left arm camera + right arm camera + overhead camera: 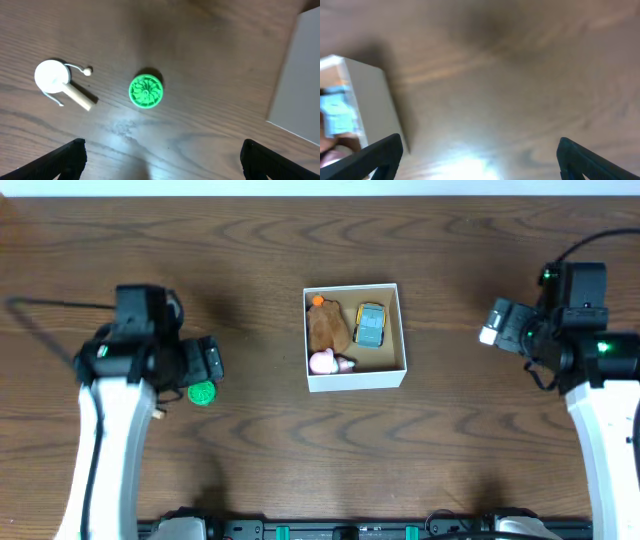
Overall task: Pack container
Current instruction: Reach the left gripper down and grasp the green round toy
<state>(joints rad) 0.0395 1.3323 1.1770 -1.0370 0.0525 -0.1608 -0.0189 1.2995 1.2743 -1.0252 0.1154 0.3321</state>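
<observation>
Pick-up step: left claw [162, 156] spread, hovering by green disc [146, 91]. Next: drop, pinch, carry to container [357, 378]. Right claw [477, 150] spread, moving.

Robot lab: two arms [110, 430] flank wooden table [250, 240].

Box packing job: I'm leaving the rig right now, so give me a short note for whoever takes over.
Left gripper: open, empty, hovering over the green disc.
Right gripper: open, empty, over bare table to the right of the box.
Done: a brown plush toy, a toy car and a pink toy lie in the box.
Left to do: the green disc and a white rattle with a wooden handle lie on the table left of the box, not yet packed.
</observation>
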